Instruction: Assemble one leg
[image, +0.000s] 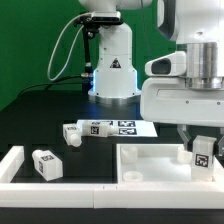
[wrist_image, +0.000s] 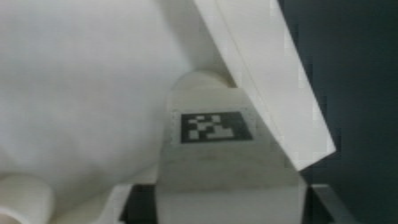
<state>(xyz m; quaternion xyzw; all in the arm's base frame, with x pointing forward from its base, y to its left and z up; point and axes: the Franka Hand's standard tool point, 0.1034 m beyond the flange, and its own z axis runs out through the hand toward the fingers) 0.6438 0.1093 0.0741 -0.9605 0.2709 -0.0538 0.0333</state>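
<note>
My gripper (image: 201, 148) is shut on a leg (image: 202, 160), a small white block with a black-and-white tag. It holds the leg upright at the white panel (image: 150, 165), at the exterior view's right. In the wrist view the leg (wrist_image: 215, 140) runs out from between my dark fingers (wrist_image: 146, 204), tag facing the camera. It lies over the panel's white face (wrist_image: 89, 80) next to the panel's raised edge (wrist_image: 267, 70). A round corner recess (wrist_image: 18, 200) shows at the frame's margin. Whether the leg's far end touches the panel is hidden.
A second leg (image: 45, 165) lies inside the white border bars (image: 12, 160) at the exterior view's left. A third leg (image: 73, 132) lies on the marker board (image: 125, 128). The robot's base (image: 112, 70) stands behind.
</note>
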